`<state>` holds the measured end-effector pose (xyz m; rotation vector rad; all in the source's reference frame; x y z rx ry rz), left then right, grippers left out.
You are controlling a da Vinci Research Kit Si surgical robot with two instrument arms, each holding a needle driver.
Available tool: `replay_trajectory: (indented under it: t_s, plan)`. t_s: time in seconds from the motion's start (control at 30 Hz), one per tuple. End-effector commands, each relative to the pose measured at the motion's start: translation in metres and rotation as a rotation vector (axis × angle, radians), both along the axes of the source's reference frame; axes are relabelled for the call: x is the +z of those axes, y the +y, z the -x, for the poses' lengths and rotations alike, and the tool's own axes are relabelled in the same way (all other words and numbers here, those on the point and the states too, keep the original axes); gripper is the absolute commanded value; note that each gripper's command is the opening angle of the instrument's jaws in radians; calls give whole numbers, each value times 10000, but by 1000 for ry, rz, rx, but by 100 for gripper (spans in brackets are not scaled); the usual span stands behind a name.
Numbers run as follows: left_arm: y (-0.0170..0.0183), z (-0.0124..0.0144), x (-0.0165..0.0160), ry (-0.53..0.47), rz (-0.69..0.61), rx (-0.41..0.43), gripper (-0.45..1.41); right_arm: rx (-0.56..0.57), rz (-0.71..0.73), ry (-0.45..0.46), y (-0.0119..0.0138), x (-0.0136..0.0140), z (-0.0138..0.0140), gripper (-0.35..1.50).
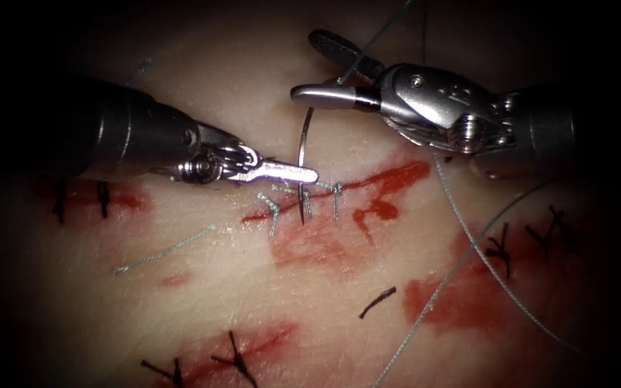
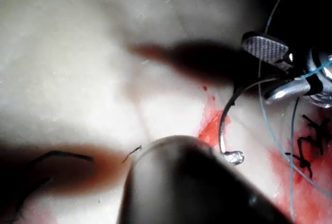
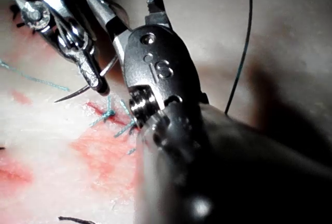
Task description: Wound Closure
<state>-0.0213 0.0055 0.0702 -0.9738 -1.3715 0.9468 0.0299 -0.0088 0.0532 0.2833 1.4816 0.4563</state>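
The left arm's tool (image 1: 292, 172) reaches in from the left, its tip just beside the curved needle (image 1: 302, 154) standing over the cut (image 1: 368, 183). The right arm's tool (image 1: 318, 68) sits above and right, jaws apart around the needle's upper end. Thread (image 1: 468, 241) trails across the tissue (image 1: 210, 302) to the right.

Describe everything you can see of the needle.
The needle is a thin curved arc of grey metal, standing nearly upright over the cut. The left hand is shut on it a little back from the point, which hangs beside the teal stitches and looks clear of the tissue in the right wrist view. Its blunt end reaches the lower jaw of the open right hand, which holds nothing.
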Motion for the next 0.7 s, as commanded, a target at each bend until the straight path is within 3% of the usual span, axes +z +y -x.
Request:
replay_trajectory:
  t_s: [0.03,0.27,0.47,0.7]
  plan:
    - [-3,5,7,-10,3,-5,-45,-8,-21,2,0,-5,-3,76]
    - [-3,6,6,-82,-19,-40,-45,-6,-27,-2,8,-4,9,56]
    - [-4,8,1,-132,-103,-46,-45,-24,-8,5,4,2,8,22]
    - [-4,13,-6,-151,-119,-57,-45,-28,35,1,3,3,7,4]
